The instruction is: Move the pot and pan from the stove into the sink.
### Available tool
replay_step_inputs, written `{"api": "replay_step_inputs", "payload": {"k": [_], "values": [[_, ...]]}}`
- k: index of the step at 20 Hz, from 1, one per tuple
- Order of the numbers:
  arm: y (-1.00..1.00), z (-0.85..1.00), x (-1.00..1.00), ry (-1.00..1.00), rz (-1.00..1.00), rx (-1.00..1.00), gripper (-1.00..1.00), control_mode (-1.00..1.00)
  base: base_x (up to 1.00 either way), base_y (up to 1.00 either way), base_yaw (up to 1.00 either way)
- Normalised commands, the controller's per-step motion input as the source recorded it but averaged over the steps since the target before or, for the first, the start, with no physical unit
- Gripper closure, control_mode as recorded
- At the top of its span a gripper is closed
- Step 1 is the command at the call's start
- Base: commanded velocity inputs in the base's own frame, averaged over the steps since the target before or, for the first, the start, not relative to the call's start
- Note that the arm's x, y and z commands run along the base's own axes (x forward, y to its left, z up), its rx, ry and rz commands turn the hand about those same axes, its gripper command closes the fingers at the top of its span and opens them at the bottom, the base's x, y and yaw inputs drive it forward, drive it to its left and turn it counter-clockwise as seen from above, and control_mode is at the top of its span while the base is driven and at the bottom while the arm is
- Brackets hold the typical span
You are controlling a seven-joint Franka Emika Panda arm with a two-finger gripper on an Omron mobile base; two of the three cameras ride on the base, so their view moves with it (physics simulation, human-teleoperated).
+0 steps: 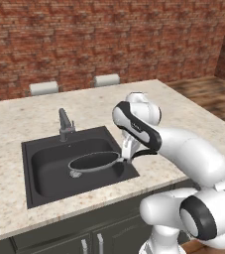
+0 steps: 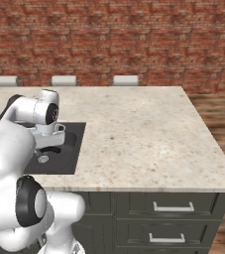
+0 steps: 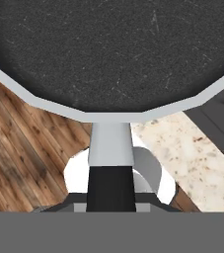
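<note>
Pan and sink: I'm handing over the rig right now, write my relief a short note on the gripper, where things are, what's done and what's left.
Gripper: shut on the pan's handle, at the right edge of the sink.
Pan: held tilted in the air above the sink, not yet down in the basin. Faucet stands behind it.
Done: pan brought over the sink.
Left: lower the pan into the sink, open the jaws, pull back. Then go for the pot on the stove and bring it here too.
</note>
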Motion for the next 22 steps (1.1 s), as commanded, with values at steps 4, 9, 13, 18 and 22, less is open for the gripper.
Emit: {"api": "replay_step_inputs", "payload": {"k": [4, 9, 13, 18, 22], "values": [[0.20, -0.33, 0.10, -0.15, 0.06, 0.05, 1.00, -1.00, 0.00, 0.00, 0.00], [0.24, -0.32, 0.00, -0.25, 0.03, 0.02, 1.00, -1.00, 0.00, 0.00, 0.00], [0.03, -0.11, 0.01, -0.11, 0.00, 0.00, 1.00, -1.00, 0.00, 0.00, 0.00], [0.00, -0.12, 0.09, 0.00, 0.01, 0.00, 1.00, -1.00, 0.00, 0.00, 0.00], [0.00, -0.27, 0.35, 0.00, 0.04, 0.00, 1.00, -1.00, 0.00, 0.00, 0.00]]}}
